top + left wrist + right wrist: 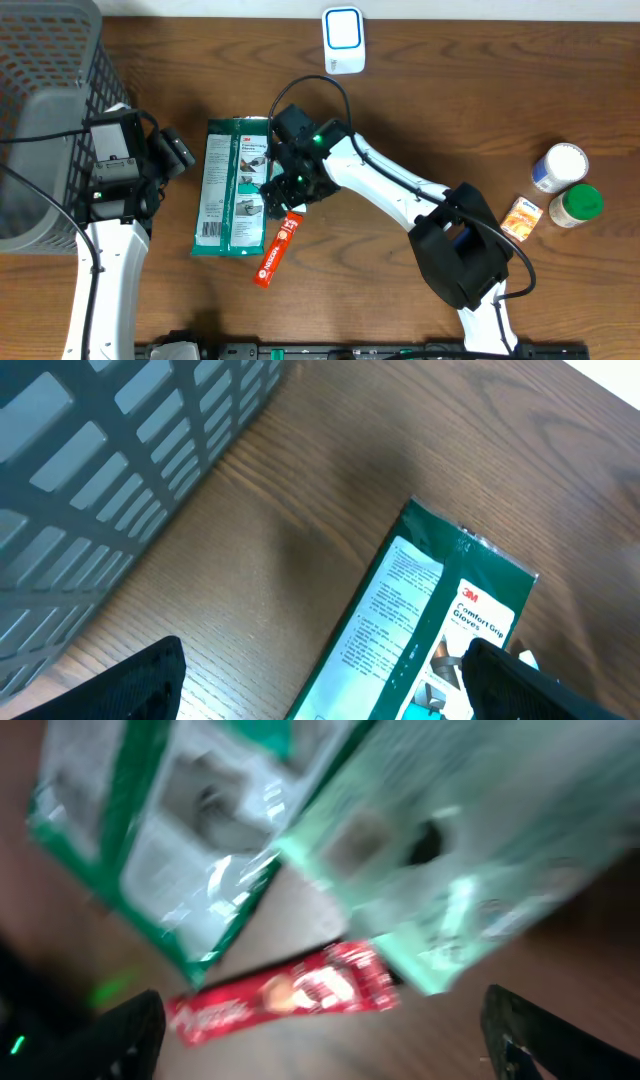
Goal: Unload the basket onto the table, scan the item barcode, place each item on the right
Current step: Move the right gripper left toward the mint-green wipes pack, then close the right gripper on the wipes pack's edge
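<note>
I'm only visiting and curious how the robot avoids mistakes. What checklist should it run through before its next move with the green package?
1. Green plastic glove package lies flat on the brown wooden table: ok.
2. Right gripper is over the package, jaws apart, holding nothing: ok.
3. Left gripper is open and empty beside the package: ok.
4. Long red coffee packet lies against the package's edge and might get caught in a grasp: not ok.
5. White box-shaped scanner stands at the far table edge with nothing covering it: ok.
6. The barcode sits on the package's near left corner: ok.
</note>
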Tool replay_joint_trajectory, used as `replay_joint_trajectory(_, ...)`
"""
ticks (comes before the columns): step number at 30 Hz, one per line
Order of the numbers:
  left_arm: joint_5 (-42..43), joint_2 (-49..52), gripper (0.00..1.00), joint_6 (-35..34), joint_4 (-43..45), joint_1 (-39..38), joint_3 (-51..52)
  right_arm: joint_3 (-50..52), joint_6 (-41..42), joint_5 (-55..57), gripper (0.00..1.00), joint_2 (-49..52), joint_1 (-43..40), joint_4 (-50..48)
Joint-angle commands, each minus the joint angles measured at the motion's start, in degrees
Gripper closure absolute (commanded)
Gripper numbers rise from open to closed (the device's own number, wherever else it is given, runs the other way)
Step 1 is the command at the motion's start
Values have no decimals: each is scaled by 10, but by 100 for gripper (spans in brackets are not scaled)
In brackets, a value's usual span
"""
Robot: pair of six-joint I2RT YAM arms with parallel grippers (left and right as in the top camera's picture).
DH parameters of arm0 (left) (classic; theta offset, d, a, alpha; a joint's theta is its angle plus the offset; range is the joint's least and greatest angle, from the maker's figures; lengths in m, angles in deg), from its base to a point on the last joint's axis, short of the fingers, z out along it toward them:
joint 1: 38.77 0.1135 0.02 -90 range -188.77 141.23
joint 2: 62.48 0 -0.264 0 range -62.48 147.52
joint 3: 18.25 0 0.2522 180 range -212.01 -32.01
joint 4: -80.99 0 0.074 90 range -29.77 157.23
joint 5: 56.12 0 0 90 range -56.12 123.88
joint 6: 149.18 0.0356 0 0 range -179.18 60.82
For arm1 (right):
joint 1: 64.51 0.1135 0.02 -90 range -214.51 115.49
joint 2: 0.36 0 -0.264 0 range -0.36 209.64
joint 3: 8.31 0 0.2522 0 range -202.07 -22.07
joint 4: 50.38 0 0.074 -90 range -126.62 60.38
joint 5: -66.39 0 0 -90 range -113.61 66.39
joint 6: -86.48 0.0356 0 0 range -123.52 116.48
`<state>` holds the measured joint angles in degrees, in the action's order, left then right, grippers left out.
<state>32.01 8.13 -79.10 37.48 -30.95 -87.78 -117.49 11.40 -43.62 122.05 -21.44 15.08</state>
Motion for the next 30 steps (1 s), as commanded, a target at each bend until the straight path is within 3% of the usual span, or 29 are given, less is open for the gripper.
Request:
replay_joint_trajectory(1, -7, -5, 12, -3, 0, 2, -15, 2, 46, 49, 3, 0, -25, -14)
replay_joint_trajectory(14, -7, -5, 12, -3, 0, 2, -15, 39, 99, -106, 1, 0, -126, -125)
replay_joint_trajectory(19, -7, -5, 12, -3, 0, 2, -15, 96, 145, -111, 12, 0, -115, -211)
replay_joint_trajectory(26, -7, -5, 12, -3, 0, 2, -15, 170, 187, -111, 16, 0, -86, -335)
replay_joint_trajectory(30, -7, -5, 12, -3, 0, 2, -15, 188, 189, -105, 23, 0, -72, -372)
